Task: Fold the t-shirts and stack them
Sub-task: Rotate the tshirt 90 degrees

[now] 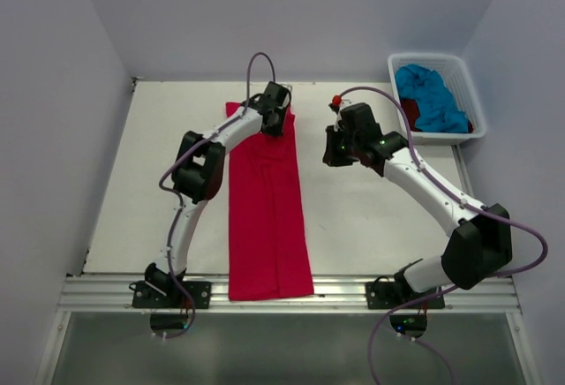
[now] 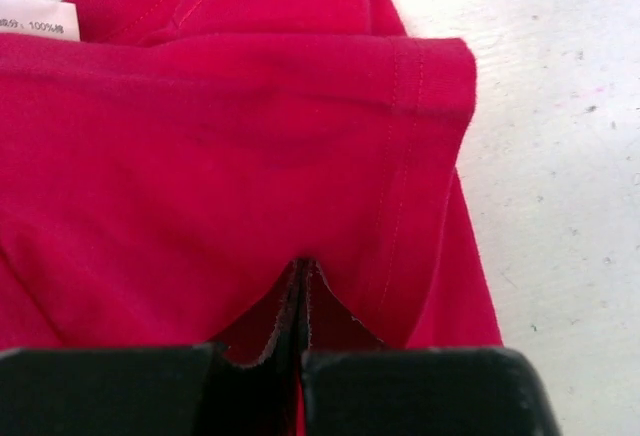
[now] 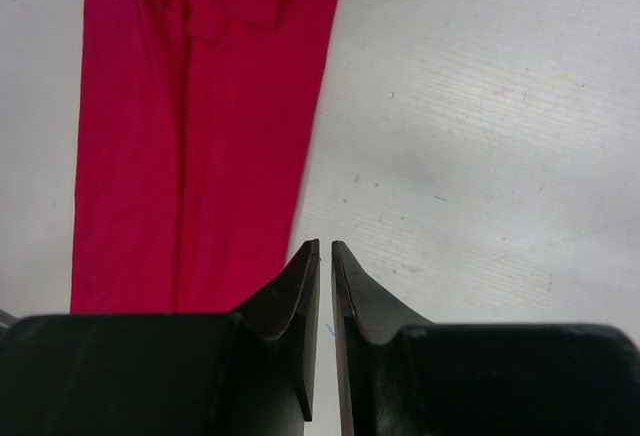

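Two closed grippers — our left (image 2: 303, 268) nips the pink shirt (image 2: 200, 176); our right (image 3: 325, 248) holds nothing, shirt off to its left.

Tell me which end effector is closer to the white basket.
Right. The right end effector hovers just left of the basket; the left end effector is farther left, pinching the red-pink t-shirt.

The pale worktop (image 1: 371, 217) carries a red-pink t-shirt (image 1: 265, 217) folded to a long narrow strip; its far end lies at the left pincer (image 2: 303, 276), which pinches the cloth; the strip runs left of the right pincer (image 3: 325, 256); a white basket (image 1: 402, 71) sits beyond that pincer, to its right.
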